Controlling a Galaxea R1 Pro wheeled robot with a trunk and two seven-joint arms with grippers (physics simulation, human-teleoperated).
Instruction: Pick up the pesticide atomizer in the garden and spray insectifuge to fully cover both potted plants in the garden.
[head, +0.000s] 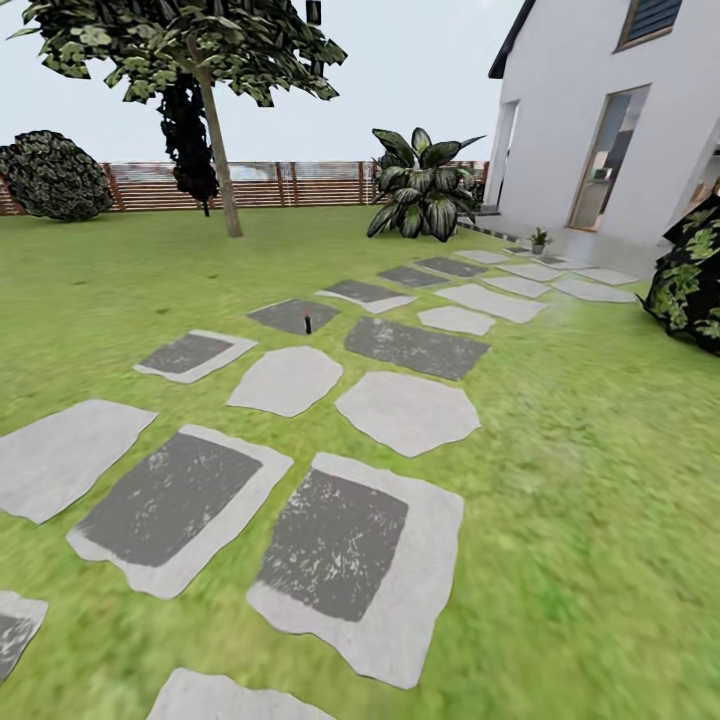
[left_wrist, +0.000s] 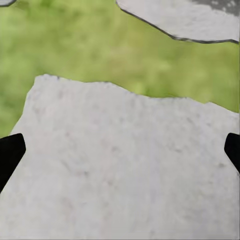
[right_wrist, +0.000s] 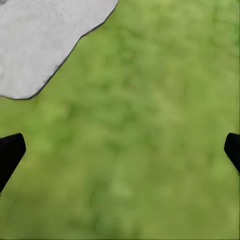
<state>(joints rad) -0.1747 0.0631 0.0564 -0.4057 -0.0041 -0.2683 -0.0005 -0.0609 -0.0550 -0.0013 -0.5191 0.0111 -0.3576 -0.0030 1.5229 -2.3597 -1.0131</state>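
Atomizer: seen upright on a dark stepping stone mid-lawn. One potted plant: far by the house. Left gripper, right gripper: jaws spread wide, nothing held.

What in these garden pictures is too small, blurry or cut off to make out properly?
- Small dark upright thing on a stepping stone, head view: too small to identify.
- Little potted plant near the house, head view: too distant for leaf detail.
- Left hand, right hand: fingertips cut off by picture edges.
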